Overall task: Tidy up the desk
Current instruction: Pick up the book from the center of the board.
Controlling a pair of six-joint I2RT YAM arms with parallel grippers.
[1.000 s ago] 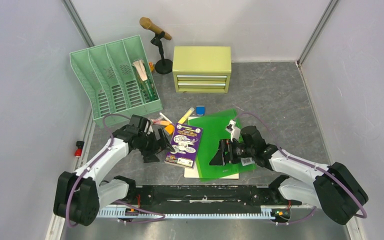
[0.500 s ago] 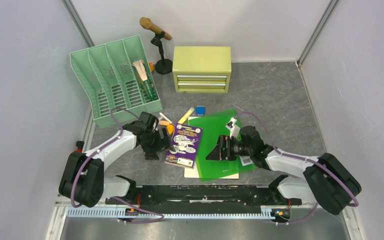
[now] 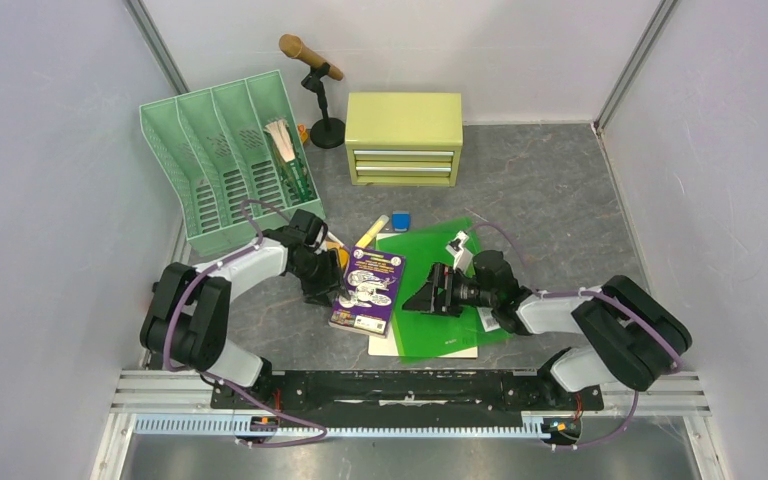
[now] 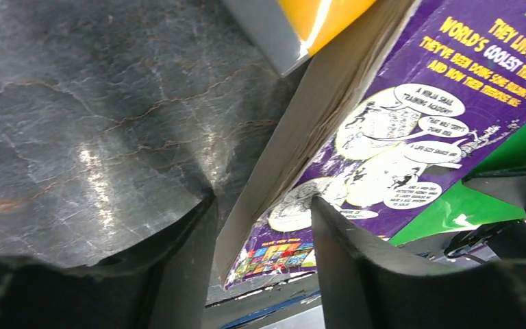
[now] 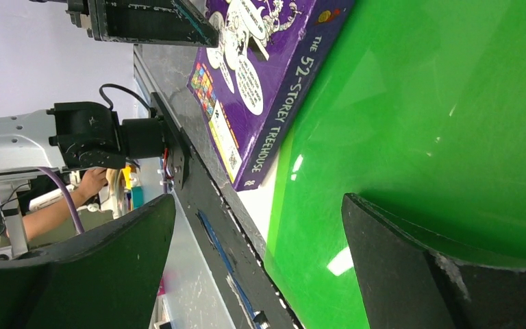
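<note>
Two items: purple book (image 3: 367,290) overlapping green folder (image 3: 430,335) on the surface (image 3: 560,200).
Left fingers (image 4: 363,274): astride book's edge; grip unclear.
Right fingers (image 5: 103,267): spread wide above folder.

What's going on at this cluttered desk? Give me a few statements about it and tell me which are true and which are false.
1. The purple book lies between the two grippers. True.
2. The book's page edge sits between the fingers of the left gripper. True.
3. The right gripper is holding the microphone. False: its jaws are open and empty over the green folder, and the microphone sits on its stand at the back of the desk.
4. The yellow-green cabinet has a drawer pulled out. False: both drawers are shut.
5. The green file rack stands at the back left. True.
</note>
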